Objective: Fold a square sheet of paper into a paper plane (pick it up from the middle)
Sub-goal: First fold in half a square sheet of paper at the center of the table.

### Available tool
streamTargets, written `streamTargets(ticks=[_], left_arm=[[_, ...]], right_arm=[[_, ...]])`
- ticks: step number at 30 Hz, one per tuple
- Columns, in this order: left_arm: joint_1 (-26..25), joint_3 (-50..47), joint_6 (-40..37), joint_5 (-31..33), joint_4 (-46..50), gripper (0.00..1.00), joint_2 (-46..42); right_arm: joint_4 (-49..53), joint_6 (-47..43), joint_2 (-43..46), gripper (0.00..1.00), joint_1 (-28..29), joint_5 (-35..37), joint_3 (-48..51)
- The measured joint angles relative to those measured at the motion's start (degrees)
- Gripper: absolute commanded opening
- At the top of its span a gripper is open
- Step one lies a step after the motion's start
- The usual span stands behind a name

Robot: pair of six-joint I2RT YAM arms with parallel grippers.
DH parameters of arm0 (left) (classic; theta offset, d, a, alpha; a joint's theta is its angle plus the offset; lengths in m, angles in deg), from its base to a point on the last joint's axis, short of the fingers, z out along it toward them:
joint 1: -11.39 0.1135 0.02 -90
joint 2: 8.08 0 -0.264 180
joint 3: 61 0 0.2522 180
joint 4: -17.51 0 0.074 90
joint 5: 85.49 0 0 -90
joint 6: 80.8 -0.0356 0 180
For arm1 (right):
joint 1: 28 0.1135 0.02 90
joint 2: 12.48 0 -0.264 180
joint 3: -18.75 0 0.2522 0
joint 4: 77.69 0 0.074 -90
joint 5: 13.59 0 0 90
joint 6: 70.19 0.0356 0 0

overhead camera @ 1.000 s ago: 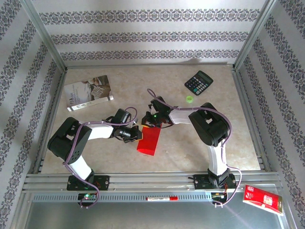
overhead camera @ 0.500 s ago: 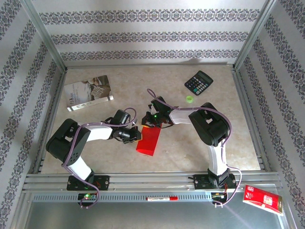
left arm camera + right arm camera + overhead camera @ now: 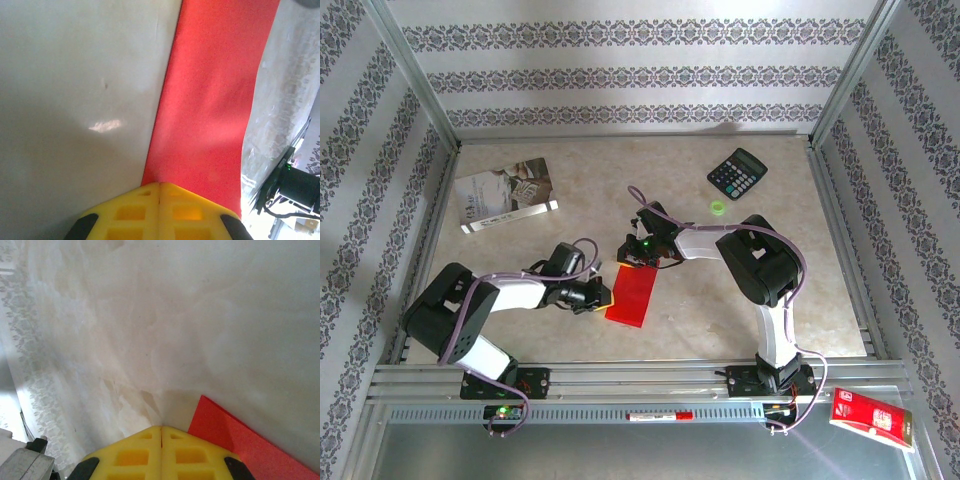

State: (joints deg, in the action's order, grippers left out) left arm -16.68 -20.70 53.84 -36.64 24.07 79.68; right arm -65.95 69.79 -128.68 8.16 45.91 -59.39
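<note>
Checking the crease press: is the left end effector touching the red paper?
Cannot tell. In the left wrist view the shut left end effector overlaps the folded red paper, but neither contact nor a gap shows plainly.

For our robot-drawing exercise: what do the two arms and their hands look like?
The left arm and right arm: black joint housings, white links, purple cables alongside. The left hand and right hand: yellow fingers with square recesses, black behind.
</note>
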Motion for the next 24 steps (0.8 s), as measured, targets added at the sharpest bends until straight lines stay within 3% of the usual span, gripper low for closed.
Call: streamTargets(ticks=[8, 16, 20, 24], left_arm=[[-0.96, -5.31, 0.96, -1.25, 0.44, 0.0, -5.97], [-3.02, -6.29, 0.85, 0.5, 12.79, 0.0, -13.64], [-3.45, -6.38, 1.29, 1.92, 20.72, 0.1, -21.03], [-3.43, -4.85, 3.58, 4.76, 21.03, 0.17, -28.87]], right_arm=[[0.33, -0.66, 0.0, 0.0, 0.09, 0.24, -0.2], [1.92, -1.33, -0.11, 0.0, 0.46, 1.09, -1.16], [4.15, -3.93, -0.46, 0.0, 0.48, 0.85, -2.71], [10.16, -10.51, -0.92, 0.0, 0.46, -0.17, -6.05]])
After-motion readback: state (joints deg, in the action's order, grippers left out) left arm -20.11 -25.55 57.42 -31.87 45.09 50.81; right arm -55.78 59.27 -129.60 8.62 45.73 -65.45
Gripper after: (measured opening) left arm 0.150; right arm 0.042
